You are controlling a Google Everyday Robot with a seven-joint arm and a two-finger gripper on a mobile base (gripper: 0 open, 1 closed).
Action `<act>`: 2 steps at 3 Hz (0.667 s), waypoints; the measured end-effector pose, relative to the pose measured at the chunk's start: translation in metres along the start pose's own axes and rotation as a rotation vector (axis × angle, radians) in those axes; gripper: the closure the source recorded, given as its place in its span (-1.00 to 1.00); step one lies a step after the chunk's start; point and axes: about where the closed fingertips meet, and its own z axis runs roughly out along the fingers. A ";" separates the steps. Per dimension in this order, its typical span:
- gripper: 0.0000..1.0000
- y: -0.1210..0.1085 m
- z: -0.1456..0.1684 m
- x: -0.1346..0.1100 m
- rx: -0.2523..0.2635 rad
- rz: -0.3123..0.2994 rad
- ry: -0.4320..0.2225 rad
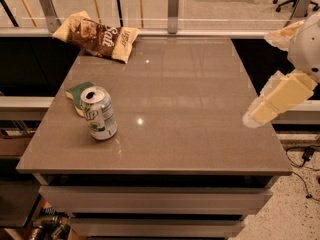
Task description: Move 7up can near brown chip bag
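Your gripper (256, 117) hung just beside the table's (200, 84) right edge, near its front corner and clear of everything on top. You could not tell from this view whether it was apart or together. The 7up can (100, 113) stood upright on the table's near-left part, with a green-and-cream sponge (76, 91) just behind it. The brown chip bag (97, 36) lay crumpled at the table's far-left corner, well apart from the can.
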 end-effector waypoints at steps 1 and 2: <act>-1.00 0.001 0.014 -0.011 -0.018 0.018 -0.088; -1.00 0.001 0.014 -0.014 -0.020 0.021 -0.099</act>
